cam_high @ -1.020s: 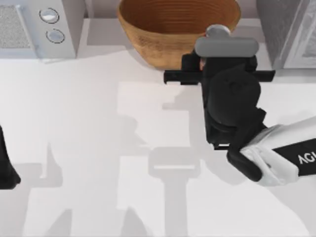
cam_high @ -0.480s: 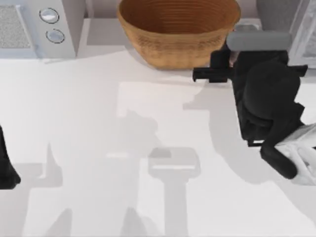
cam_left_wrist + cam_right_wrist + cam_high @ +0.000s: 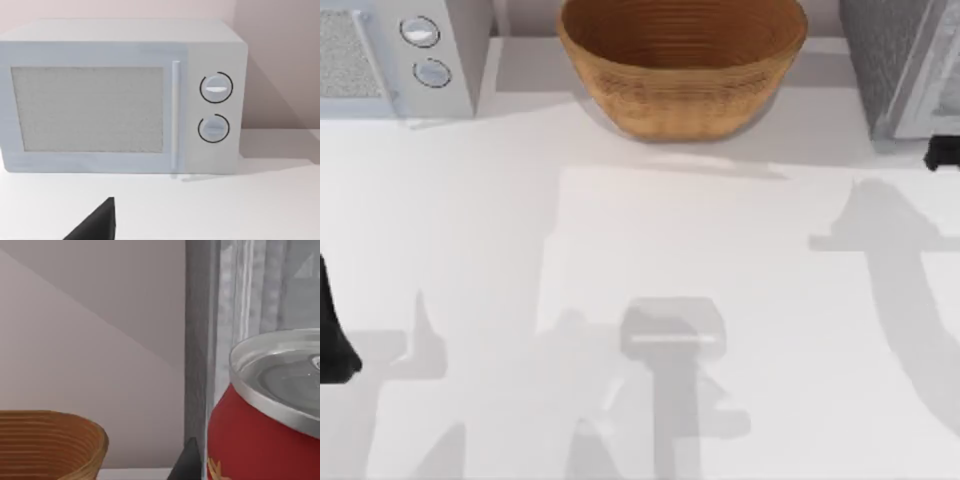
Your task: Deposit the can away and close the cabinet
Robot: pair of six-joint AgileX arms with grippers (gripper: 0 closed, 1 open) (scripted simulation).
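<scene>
The can (image 3: pixel 265 415) stood upright right against the right wrist camera, silver top level and red side large in the foreground, its long axis vertical. That closeness suggested the right gripper was carrying it, though I could not tell how its fingers stood: only a dark sliver beside the can's base hinted at one.

Straight behind the can rose the cabinet (image 3: pixel 250 305), its grey edge and pale front panel filling the space beyond the lid. So the relation that mattered was plain: the cabinet lay directly ahead of the can, close behind it, with the basket (image 3: pixel 50 445) off to one side and lower.

From above, the right arm was almost off the table's right edge; only a small dark piece of it (image 3: pixel 944 153) showed just below the cabinet's corner (image 3: pixel 900 60), and its shadow fell across the table (image 3: pixel 640 250) there. The basket (image 3: pixel 682 60) sat at the back centre, well apart from that corner.

The left arm (image 3: pixel 332 330) was parked at the left edge, its camera facing the microwave (image 3: pixel 125 95); I could not tell that gripper's state either.

My judgement: the right arm was far nearer, and the next move called for carrying the can forward into the cabinet, kept upright.
</scene>
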